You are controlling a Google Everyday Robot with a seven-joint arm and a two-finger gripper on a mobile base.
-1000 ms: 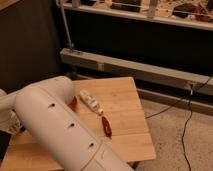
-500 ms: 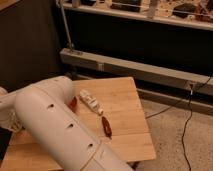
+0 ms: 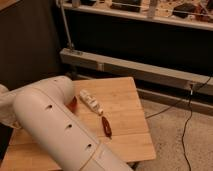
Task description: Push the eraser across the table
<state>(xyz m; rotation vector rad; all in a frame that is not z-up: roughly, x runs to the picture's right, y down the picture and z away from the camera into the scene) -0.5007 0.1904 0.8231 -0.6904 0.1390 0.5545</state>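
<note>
The eraser (image 3: 90, 101) shows as a slim bar with a pale stripe, lying at a slant near the middle of the light-wood table (image 3: 122, 100). My thick white arm (image 3: 55, 125) crosses the left and front of the table and runs out of the bottom of the camera view. The gripper is partly in view at the left edge, and it is shut. The arm's rounded end sits just left of the eraser without touching it.
A small dark-red object (image 3: 106, 126) lies just in front of the eraser. Part of a red thing (image 3: 73, 104) peeks out from behind the arm. A metal rail (image 3: 135, 67) and dark shelving stand behind the table. A cable (image 3: 187, 117) trails over the speckled floor at the right.
</note>
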